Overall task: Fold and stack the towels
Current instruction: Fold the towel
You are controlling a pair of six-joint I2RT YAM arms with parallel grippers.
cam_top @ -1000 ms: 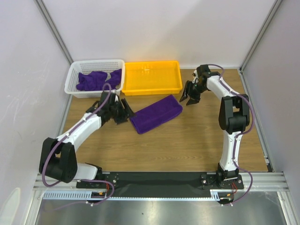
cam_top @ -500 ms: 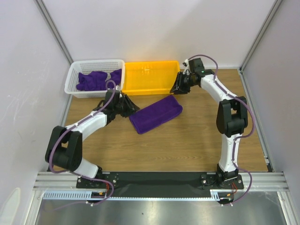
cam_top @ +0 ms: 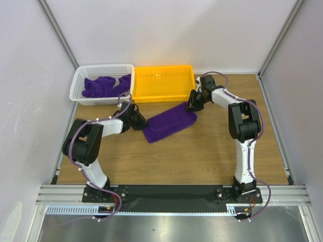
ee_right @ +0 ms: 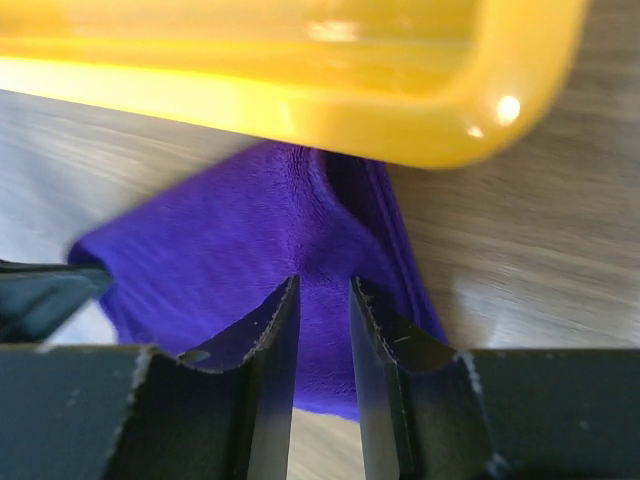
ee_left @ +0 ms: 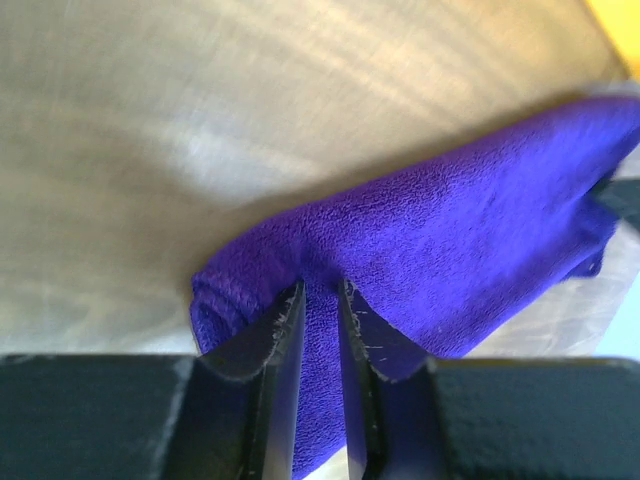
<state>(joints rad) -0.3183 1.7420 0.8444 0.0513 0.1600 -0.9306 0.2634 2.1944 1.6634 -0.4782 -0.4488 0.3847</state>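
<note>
One folded towel (cam_top: pixel 169 122) lies on the table (cam_top: pixel 212 151) just beside the yellow tray (cam_top: pixel 164 96); left gripper (cam_top: pixel 143 123) and right gripper (cam_top: pixel 193 105) each pinch an end; soft, light and floppy, it would likely sag between such end holds.

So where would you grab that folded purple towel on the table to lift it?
By its two short ends, I'd say. The folded towel lies as a long, limp strip, so one pinch would likely let it sag or unfold. Come in from outside each end: the left gripper at the near-left end, the right gripper at the end by the yellow tray.
</note>
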